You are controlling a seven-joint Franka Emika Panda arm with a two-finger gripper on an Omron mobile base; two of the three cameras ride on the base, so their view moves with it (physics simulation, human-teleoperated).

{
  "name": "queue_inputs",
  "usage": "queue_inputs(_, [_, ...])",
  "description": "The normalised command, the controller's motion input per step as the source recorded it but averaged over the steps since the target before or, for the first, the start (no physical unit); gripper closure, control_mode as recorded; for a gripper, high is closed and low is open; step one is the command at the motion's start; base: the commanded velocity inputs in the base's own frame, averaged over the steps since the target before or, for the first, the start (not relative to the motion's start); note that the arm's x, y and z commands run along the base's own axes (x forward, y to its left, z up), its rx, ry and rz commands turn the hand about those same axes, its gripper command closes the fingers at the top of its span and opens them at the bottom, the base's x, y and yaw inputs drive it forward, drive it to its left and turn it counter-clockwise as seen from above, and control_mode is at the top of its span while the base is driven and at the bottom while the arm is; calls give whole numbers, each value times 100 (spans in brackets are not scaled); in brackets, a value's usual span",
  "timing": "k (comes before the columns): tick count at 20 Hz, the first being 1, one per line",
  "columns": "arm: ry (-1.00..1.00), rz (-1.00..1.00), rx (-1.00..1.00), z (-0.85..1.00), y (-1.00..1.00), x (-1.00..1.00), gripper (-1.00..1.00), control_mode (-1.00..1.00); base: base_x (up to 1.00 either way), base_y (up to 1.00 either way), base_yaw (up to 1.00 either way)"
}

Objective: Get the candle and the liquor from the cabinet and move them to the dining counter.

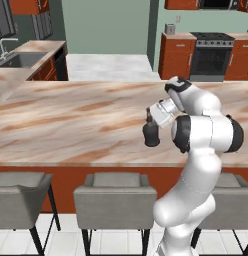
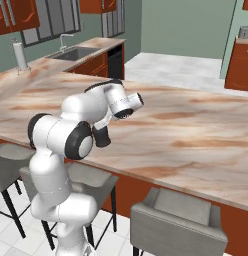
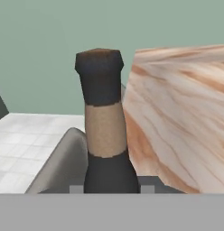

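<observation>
The liquor (image 1: 151, 134) is a black bottle with a squat body, and my gripper (image 1: 150, 119) is shut on its neck. It hangs upright over the dining counter (image 1: 71, 120), close to the front edge; whether its base touches the top I cannot tell. From the right base the liquor (image 2: 100, 137) shows dark below my gripper (image 2: 104, 126), partly behind the arm's elbow. In the hand view the liquor's neck and brownish cap (image 3: 104, 122) rise between the jaws of my gripper (image 3: 111, 188), with the dining counter (image 3: 186, 122) beside them. The candle is out of view.
Grey stools (image 1: 115, 200) line the counter's near side below the bottle. A sink (image 1: 21, 60) sits on the far left worktop, and a stove (image 1: 212, 50) stands at the back right. Red-brown wall cabinets (image 2: 16, 15) hang above the sink side.
</observation>
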Motion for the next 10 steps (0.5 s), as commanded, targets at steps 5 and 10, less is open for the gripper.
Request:
queue_inputs(5, [0,4,0,-33,0,36,100,-100,0,0,0])
queue_inputs(10, [0,8,0,-30,-1,43,100,-100,0,0,0])
